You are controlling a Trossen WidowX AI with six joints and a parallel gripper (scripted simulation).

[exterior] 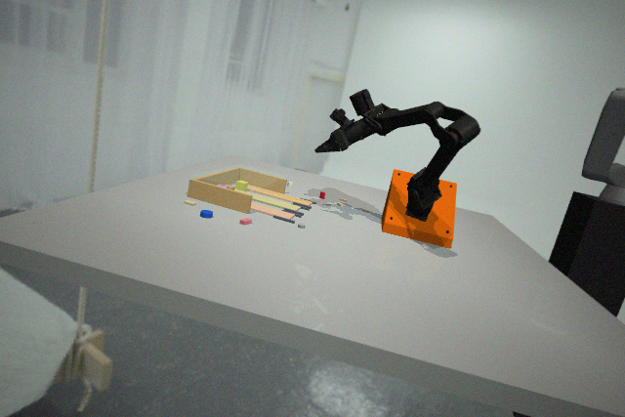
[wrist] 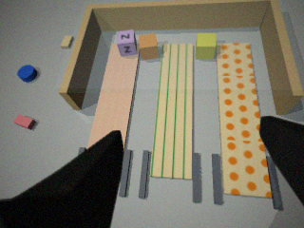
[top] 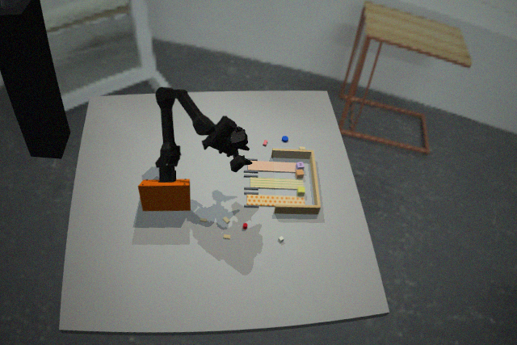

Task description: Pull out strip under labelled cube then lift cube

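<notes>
The lilac cube with dark letters [top: 300,165] [wrist: 126,43] rests on the far end of the plain salmon strip [top: 271,166] [wrist: 114,100]. A green-striped strip [top: 275,183] [wrist: 173,114] lies in the middle and an orange-dotted strip [top: 273,199] [wrist: 239,109] on the far side from the salmon one. An orange cube [top: 300,174] [wrist: 148,47] and a yellow-green cube [top: 300,191] [exterior: 241,185] [wrist: 206,46] stand in the gaps between strips. My gripper [top: 250,155] [exterior: 317,150] [wrist: 189,131] is open and empty, above the near strip ends. A finger hides the salmon strip's near end in the wrist view.
A low wooden wall [top: 316,183] [exterior: 217,195] [wrist: 180,19] encloses the far ends on three sides. Dark rails [wrist: 197,178] flank the near ends. A blue disc [top: 285,138] [wrist: 27,73], pink block [top: 265,142] [wrist: 25,122], red piece [top: 245,225] and white cube [top: 280,239] lie outside.
</notes>
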